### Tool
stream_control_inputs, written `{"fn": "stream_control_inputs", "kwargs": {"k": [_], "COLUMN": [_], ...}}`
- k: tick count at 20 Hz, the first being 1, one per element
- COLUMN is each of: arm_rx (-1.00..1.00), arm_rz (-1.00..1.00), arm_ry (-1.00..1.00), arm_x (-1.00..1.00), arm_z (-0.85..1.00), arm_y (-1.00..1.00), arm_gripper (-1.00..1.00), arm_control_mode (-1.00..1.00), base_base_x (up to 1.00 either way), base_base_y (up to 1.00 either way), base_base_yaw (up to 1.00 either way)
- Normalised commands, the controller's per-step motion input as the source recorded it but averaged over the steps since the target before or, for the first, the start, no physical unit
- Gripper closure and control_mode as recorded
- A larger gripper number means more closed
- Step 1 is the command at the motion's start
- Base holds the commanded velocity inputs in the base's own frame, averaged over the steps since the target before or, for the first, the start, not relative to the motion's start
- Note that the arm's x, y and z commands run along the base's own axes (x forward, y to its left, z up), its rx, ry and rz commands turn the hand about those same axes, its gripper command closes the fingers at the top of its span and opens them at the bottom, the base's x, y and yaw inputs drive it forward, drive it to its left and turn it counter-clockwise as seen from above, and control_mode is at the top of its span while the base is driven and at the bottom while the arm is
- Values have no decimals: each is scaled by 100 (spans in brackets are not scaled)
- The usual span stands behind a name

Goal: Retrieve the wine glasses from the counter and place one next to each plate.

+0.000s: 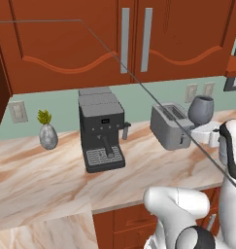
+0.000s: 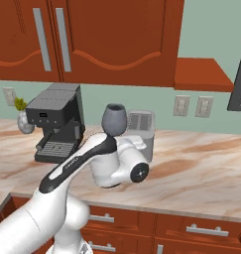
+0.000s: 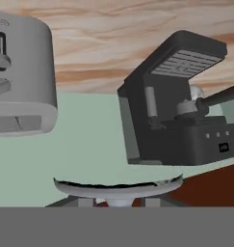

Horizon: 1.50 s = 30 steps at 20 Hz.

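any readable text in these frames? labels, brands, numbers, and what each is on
No legible text anywhere.
Black espresso machine: a small dark panel on its front with a pale mark, too blurred to read; a row of tiny light marks shows on it in the hand view, also unreadable.
Silver-grey toaster: knob and lever, no lettering visible.
White wall outlets: plain.
Smoky grey stemmed wine glass and red-brown cabinet doors: no markings.

The counter [image 1: 51,175] bears a vase [image 1: 48,136], coffee machine [image 1: 102,130] and toaster [image 1: 170,125].
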Motion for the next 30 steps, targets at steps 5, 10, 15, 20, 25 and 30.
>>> {"fn": "stream_control_inputs", "kwargs": {"k": [5, 10, 15, 20, 25, 30], "arm_rx": [0, 0, 0, 0, 0, 0], "arm_rz": [6, 3, 2, 0, 0, 0], "arm_ry": [-31, -30, -14, 0, 0, 0], "arm_x": [-85, -59, -13, -8, -3, -26], "arm_z": [24, 61, 41, 13, 0, 0], "arm_y": [0, 11, 38, 29, 0, 0], "arm_gripper": [100, 100, 100, 100, 100, 100], "arm_control_mode": [-100, -100, -100, -100, -100, 100], "base_base_x": [0, 0, 0, 0, 0, -38], "base_base_y": [0, 0, 0, 0, 0, -12], "base_base_yaw": [0, 0, 0, 0, 0, -5]}}
